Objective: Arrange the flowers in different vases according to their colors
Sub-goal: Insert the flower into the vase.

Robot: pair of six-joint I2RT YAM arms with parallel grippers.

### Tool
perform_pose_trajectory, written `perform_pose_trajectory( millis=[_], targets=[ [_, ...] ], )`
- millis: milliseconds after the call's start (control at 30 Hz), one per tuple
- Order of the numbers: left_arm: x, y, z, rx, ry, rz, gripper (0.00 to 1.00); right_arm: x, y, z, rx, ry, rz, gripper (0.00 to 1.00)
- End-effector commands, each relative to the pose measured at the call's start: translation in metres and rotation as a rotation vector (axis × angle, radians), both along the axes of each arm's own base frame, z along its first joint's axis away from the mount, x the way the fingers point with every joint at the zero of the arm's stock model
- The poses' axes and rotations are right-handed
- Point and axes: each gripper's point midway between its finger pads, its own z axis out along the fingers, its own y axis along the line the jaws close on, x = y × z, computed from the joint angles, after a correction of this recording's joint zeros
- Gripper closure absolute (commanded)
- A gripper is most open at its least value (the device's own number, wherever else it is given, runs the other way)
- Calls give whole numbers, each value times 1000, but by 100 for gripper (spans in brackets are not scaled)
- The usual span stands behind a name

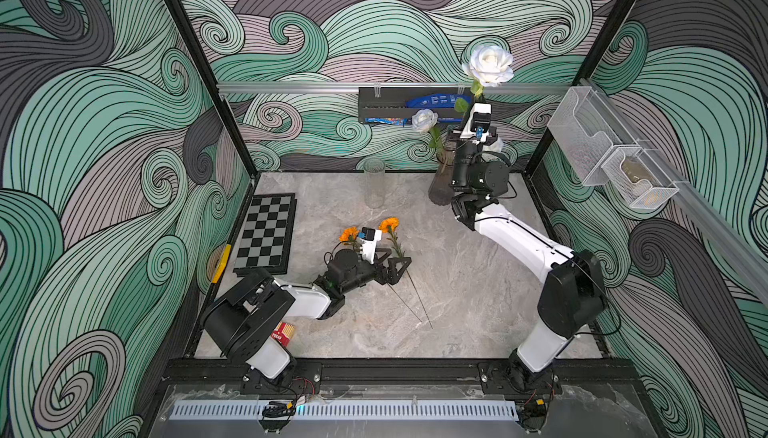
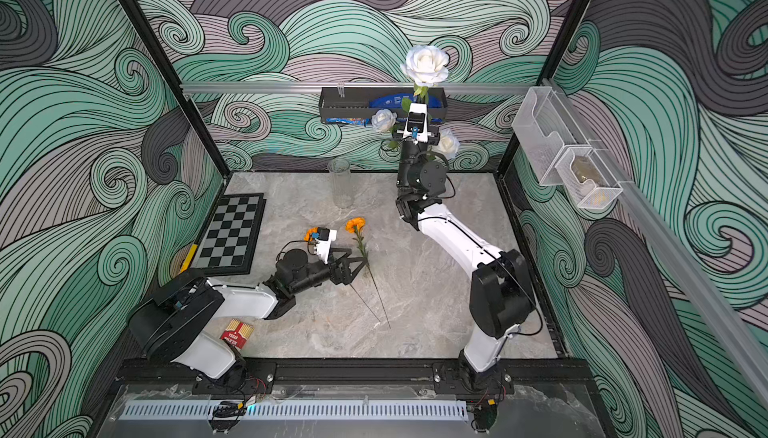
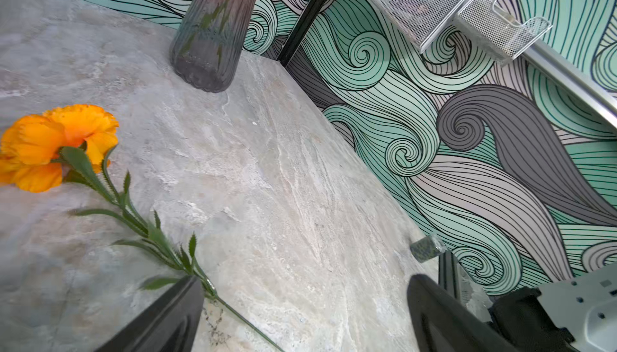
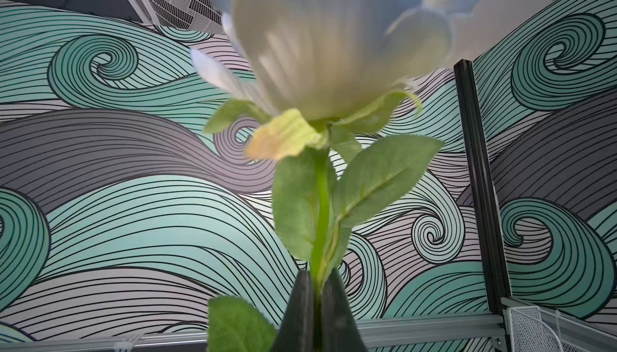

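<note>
— What is sitting around the flowers?
— A chessboard (image 1: 266,232) is lying by the left wall, a red box (image 1: 283,332) is peeking from under the left arm, and mesh baskets (image 1: 602,153) are hanging on the right wall. The right arm is hiding much of the purple vase (image 1: 438,187).
— And the counts?
— Three white roses: the raised rose (image 1: 489,64) is being clamped by its stem in the right pincer (image 4: 317,297), the second rose (image 1: 424,120) is standing in the purple vase, and the third rose (image 2: 448,143) is showing behind the arm. Two orange ones are lying on the desk (image 1: 457,290): one orange flower (image 1: 389,224) is running its stem between the spread fingers of the left pincer (image 3: 305,283), and the other orange flower (image 1: 349,233) is lying partly under that wrist. Two vases: the clear vase (image 1: 374,182) is standing beside the purple one
</note>
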Motion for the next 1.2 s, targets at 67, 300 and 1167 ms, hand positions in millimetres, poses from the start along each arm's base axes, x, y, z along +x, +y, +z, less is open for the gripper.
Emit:
perform_pose_trajectory(
  millis=[67,300,1167],
  targets=[
    [6,5,18,17,-71,45,1,29,-12,14,-24,-52,24,100],
    [4,15,25,21,-109,85,2,77,-25,-10,-27,15,41,100],
    [6,20,25,19,-95,118,1,110,-5,-164,98,455,254,55]
  ],
)
